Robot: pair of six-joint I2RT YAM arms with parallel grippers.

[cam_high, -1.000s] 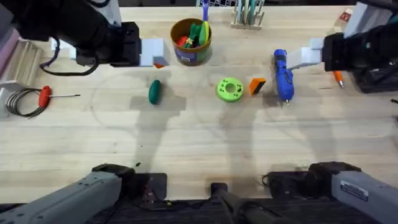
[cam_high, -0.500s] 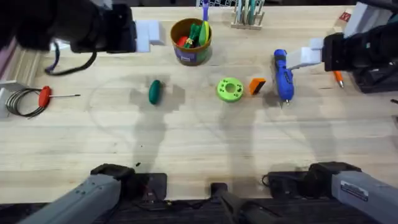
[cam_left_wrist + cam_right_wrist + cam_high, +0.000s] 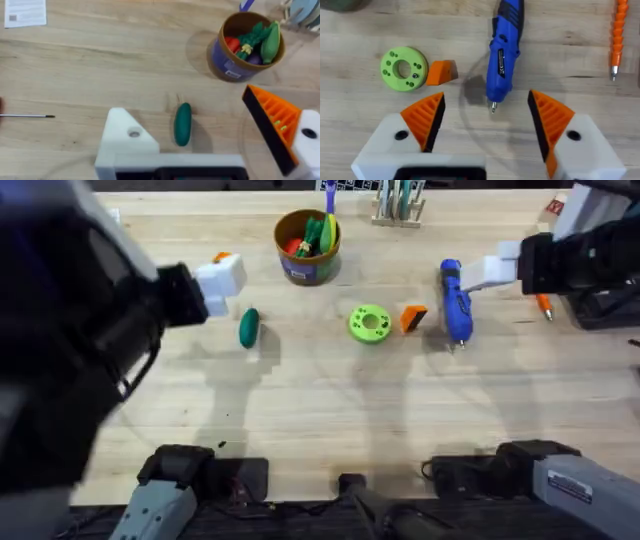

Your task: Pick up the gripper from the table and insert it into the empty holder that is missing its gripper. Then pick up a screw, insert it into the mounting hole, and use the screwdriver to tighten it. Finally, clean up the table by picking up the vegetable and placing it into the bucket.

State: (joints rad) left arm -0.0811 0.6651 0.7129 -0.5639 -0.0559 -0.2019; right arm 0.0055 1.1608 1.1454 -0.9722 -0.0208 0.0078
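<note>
Left arm rises big and dark over the surface's (image 3: pixel 330 430) left side. Left gripper (image 3: pixel 210 145) jaws wide, holding nothing: one finger carries an orange ribbed pad (image 3: pixel 272 125), the other is a bare white holder (image 3: pixel 125 137) with an open mounting hole.

The vegetable (image 3: pixel 248 327) lies on the surface left of centre, long axis running near-to-far, slightly tilted, apart from everything.

Toward the right of centre: the lime-green disc (image 3: pixel 369 323), then the orange wedge (image 3: pixel 413 318) just beside it on its right, a small gap between. In the right wrist view the wedge (image 3: pixel 441 72) lies with its long side across.

Screwdriver (image 3: pixel 455 300) lies right of the wedge, long axis near-to-far, metal tip (image 3: pixel 493 107) pointing to the near edge, body toward the far edge.

Right gripper (image 3: pixel 485 117) hangs above the screwdriver's tip end, jaws wide, empty, both orange pads on.

Slim orange-handled tool (image 3: pixel 544 307) lies further right.

Bucket (image 3: pixel 307 245) stands upright near the far edge, centre-left, with toy vegetables inside.
</note>
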